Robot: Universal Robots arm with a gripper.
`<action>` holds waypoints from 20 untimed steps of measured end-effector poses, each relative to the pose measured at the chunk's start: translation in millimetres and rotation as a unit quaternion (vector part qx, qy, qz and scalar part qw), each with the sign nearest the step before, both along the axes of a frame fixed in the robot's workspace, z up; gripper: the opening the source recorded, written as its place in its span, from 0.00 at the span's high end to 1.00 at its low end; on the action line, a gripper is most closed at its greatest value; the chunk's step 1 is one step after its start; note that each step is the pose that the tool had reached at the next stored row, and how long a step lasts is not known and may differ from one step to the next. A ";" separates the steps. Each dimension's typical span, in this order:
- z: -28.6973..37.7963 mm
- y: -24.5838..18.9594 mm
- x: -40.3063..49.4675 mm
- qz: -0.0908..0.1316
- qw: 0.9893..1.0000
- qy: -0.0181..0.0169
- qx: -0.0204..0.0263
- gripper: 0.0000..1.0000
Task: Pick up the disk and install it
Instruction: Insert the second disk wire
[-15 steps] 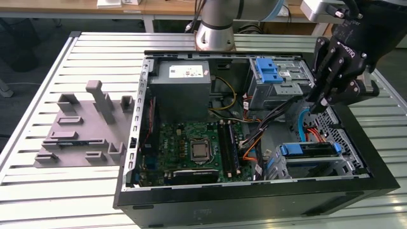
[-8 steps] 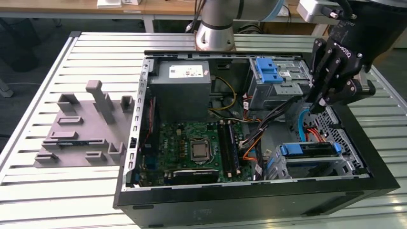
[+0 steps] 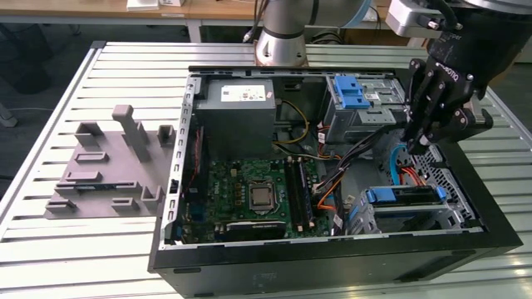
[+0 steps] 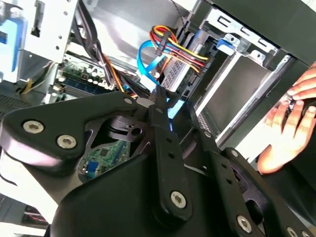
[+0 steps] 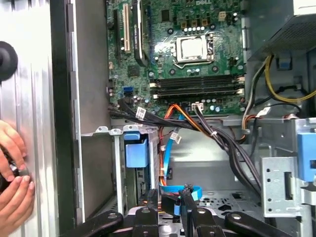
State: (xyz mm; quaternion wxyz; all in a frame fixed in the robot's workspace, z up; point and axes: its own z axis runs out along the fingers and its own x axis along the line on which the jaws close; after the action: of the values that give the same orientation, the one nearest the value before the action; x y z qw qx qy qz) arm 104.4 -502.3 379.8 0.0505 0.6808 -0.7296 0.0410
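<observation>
- Exterior view: the gripper [image 3: 413,149] hung over the open computer case [image 3: 332,255], at the side toward the exterior view's right, its black fingers [image 3: 424,134] pointing down toward the blue cable [image 3: 397,163] and close together at the tips. I could not tell whether anything was held between them. The disk [image 3: 405,198] sat in the lower bay near the case's front corner, its blue bracket facing up, below the gripper and apart from it. A grey metal cage [image 3: 365,103] with a blue latch stood further back.
- Second wrist view: the fingers [image 4: 165,128] met at a narrow point beside the blue cable [image 4: 148,61] and the coloured wire bundle [image 4: 180,49]. A person's hand [image 4: 289,126] rested at the case's edge.
- First wrist view: the fingertips [image 5: 185,195] reached the blue cable [image 5: 173,191] on the case floor. The disk [image 5: 136,153] stood in its bay beside them, blue bracket showing. The motherboard [image 5: 182,54] lay beyond, and a hand [image 5: 12,173] was outside the case wall.
</observation>
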 end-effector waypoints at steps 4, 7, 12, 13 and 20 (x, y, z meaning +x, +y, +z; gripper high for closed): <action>-4.5 0.0 0.0 0.000 1.000 -0.002 -0.007 0.76; -8.7 0.0 0.0 0.000 1.000 -0.003 -0.008 0.88; -15.3 -0.1 0.0 0.000 1.000 -0.006 -0.008 0.88; -15.7 -0.1 0.0 0.000 1.000 -0.007 -0.009 0.88; -19.9 -2.3 0.0 0.000 1.000 -0.011 -0.013 0.80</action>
State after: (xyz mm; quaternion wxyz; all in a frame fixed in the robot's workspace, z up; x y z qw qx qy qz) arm 104.4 -504.6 359.9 0.0507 0.6794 -0.7298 0.0580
